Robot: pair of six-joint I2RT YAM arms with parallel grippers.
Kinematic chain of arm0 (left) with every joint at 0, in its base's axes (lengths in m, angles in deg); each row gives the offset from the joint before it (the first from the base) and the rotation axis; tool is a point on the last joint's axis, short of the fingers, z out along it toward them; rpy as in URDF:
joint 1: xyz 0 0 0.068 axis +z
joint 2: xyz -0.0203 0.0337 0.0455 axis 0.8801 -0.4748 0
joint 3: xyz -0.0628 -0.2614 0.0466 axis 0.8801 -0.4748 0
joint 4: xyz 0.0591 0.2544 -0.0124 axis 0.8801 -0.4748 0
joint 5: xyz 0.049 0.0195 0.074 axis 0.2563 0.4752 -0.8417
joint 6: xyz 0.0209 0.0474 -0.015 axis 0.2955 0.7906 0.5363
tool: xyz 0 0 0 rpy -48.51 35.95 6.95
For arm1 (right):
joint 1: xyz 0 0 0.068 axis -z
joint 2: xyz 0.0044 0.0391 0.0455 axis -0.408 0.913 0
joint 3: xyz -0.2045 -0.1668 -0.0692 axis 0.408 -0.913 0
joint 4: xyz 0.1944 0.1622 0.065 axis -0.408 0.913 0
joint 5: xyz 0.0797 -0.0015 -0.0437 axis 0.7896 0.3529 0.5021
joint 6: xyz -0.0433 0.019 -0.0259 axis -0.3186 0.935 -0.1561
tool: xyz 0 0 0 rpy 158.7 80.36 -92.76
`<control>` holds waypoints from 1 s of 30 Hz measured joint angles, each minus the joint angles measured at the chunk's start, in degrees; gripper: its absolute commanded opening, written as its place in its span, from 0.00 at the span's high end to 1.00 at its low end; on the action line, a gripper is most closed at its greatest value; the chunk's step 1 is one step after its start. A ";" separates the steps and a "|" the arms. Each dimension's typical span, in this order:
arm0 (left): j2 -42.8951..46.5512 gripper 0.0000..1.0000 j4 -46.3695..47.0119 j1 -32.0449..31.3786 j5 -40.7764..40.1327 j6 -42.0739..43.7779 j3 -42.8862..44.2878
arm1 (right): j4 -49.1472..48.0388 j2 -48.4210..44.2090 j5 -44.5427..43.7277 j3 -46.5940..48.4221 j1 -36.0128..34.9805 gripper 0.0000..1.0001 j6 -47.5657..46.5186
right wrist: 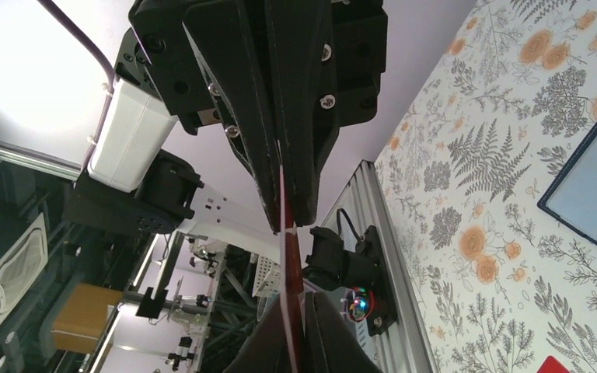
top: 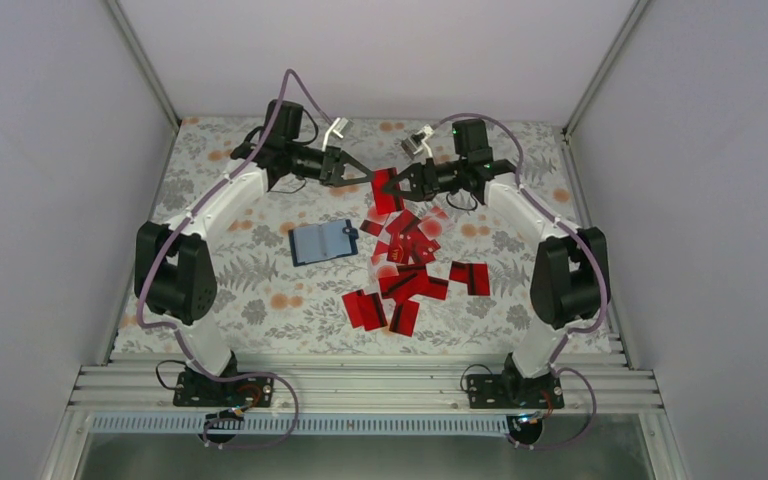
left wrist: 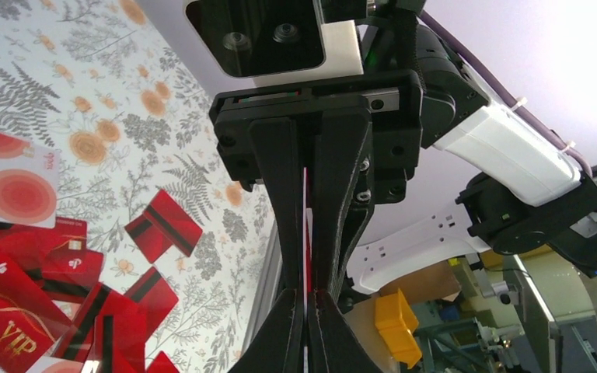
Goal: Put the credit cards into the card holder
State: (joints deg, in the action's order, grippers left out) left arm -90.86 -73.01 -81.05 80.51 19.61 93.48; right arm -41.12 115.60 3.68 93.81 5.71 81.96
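High over the far middle of the table, one red credit card (top: 384, 196) stands on edge between my two grippers. My left gripper (top: 368, 178) is shut on it from the left and my right gripper (top: 397, 186) is shut on it from the right. The left wrist view has the card's thin edge (left wrist: 308, 256) pinched in my left gripper (left wrist: 308, 301), with the right gripper's fingers (left wrist: 342, 186) facing it. In the right wrist view the same card (right wrist: 288, 256) runs down into my right gripper (right wrist: 299, 301). The navy card holder (top: 322, 241) (right wrist: 591, 194) lies flat, left of the loose cards.
Several loose red cards (top: 410, 275) lie scattered over the floral table middle, some overlapping, also visible in the left wrist view (left wrist: 47, 264). An aluminium rail (top: 360, 385) runs along the near edge. Grey walls close the sides and back.
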 measured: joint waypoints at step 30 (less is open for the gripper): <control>8.31 0.36 40.15 3.06 -13.42 -35.19 -27.67 | -12.41 8.00 -5.90 7.19 -0.26 0.96 21.51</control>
State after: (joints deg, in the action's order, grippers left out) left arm -82.55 -32.86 -77.99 67.09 -15.58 65.81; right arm -53.54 123.60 -2.22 101.00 5.45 103.47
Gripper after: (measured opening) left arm 0.678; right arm 0.043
